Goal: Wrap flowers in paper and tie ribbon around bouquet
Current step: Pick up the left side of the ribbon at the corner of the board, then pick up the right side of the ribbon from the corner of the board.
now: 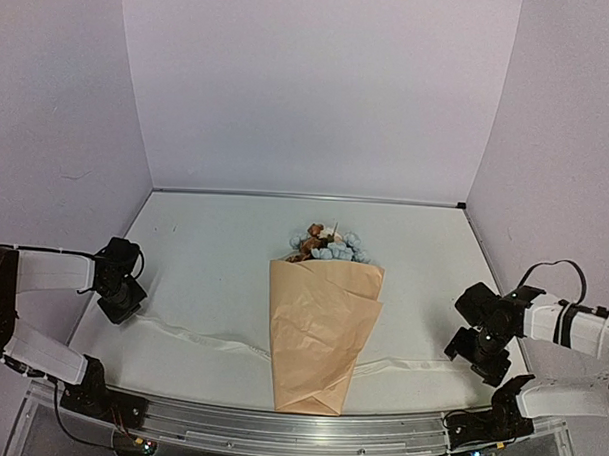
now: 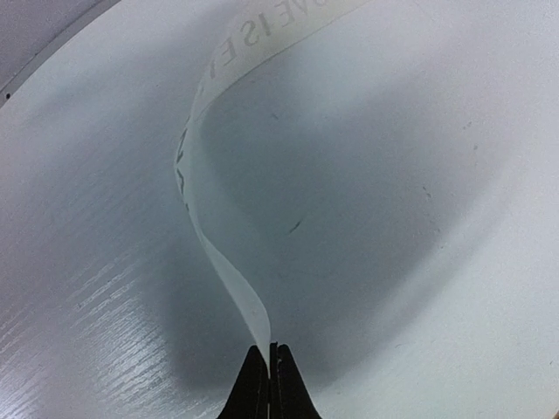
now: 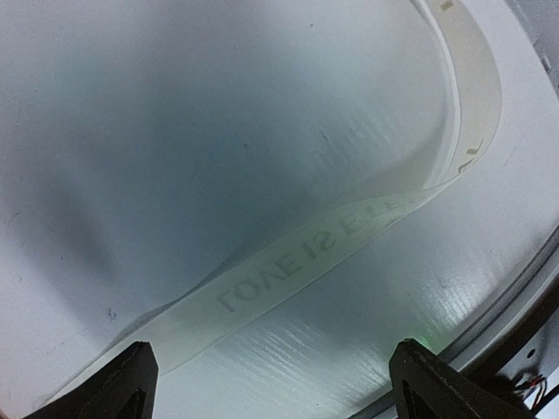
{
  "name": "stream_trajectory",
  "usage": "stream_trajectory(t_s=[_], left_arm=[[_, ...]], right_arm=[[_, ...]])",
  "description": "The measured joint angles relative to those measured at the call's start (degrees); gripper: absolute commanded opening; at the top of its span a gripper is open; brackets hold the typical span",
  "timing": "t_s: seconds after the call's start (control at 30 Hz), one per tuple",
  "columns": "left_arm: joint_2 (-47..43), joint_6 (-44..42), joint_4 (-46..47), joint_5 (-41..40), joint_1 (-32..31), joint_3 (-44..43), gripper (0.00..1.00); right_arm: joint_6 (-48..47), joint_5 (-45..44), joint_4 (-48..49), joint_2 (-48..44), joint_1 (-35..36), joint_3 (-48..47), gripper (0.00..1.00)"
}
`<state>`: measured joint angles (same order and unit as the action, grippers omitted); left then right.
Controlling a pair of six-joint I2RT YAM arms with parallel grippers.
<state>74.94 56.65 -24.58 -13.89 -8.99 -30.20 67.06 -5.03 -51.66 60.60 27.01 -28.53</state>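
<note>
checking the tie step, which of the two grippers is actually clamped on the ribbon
The left gripper: its jaws are shut on the ribbon. The right gripper stands wide open, with the ribbon lying loose below it.

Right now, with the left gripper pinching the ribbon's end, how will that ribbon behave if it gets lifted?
Probably very floppy: the ribbon curls and twists away from the left gripper. Likely light and thin, since it looks translucent. It seems to run under the bouquet, so pulling may drag or snag there.
</note>
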Motion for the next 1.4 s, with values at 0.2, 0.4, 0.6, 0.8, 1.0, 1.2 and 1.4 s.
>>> stream_trajectory(t_s=[0.2, 0.4, 0.6, 0.8, 1.0, 1.2, 1.4], left_arm=[[-1.8, -2.6, 1.0, 0.5, 0.0, -0.2, 0.00], [-3.1, -4.6, 1.6, 0.9, 0.0, -0.7, 0.00], [-3.3, -5.9, 2.2, 1.1, 0.0, -1.4, 0.00], [-3.3, -6.2, 2.6, 1.8, 0.0, -1.4, 0.00], [-3.3, -7.0, 2.6, 1.8, 0.0, -1.4, 0.00], [-3.3, -7.5, 3.0, 2.1, 0.0, -1.7, 0.00], [-2.2, -7.9, 4.1, 3.3, 0.0, -3.2, 0.00]], right_arm=[[7.1, 3.5, 2.5, 4.3, -0.1, -0.9, 0.80], [14.0, 4.1, 4.0, 7.2, 1.9, -2.7, 0.77], [18.3, 1.4, 6.2, 9.5, 3.3, -3.6, 0.74], [21.5, 1.3, 10.5, 15.1, 3.3, -3.7, 0.65], [23.6, -0.2, 10.3, 15.3, 3.7, -3.5, 0.29], [21.2, -2.2, 11.0, 16.2, 2.9, -3.8, 0.00], [14.9, -2.3, 12.8, 19.6, 0.5, -6.7, 0.00]])
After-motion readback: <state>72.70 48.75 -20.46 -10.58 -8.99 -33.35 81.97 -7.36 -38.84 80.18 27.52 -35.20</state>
